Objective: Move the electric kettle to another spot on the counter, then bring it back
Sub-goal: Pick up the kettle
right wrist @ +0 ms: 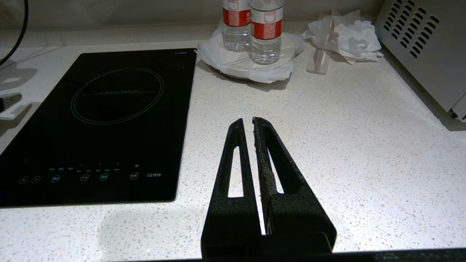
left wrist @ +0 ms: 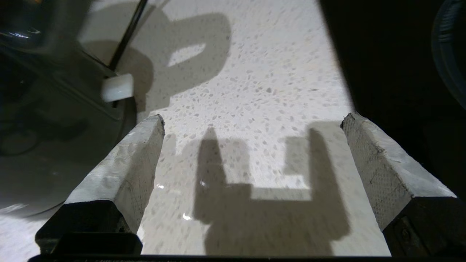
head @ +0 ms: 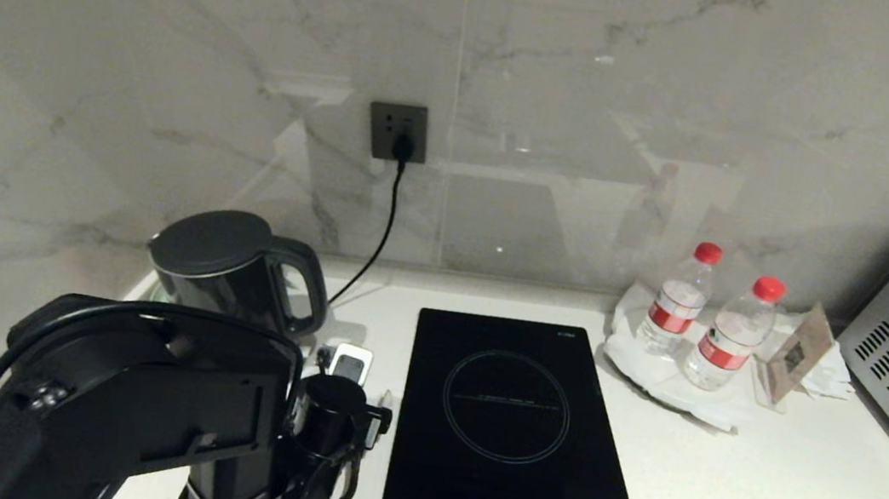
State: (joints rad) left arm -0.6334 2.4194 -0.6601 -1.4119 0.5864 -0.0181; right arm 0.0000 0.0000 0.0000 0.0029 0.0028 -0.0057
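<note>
Plainly, your left gripper [left wrist: 253,123] hung spread and empty above the counter [left wrist: 255,72]. The electric kettle [head: 236,269] looked rigid, glossy, probably slippery; its handle [head: 308,287] suited gripping. Your right gripper [right wrist: 247,125] rested pressed together.

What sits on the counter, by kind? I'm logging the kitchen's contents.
Electric kettle: 1
Water bottles, red caps: 2
Induction cooktop: 1
White plate under the bottles: 1
Small card stand: 1
Total: 6
</note>
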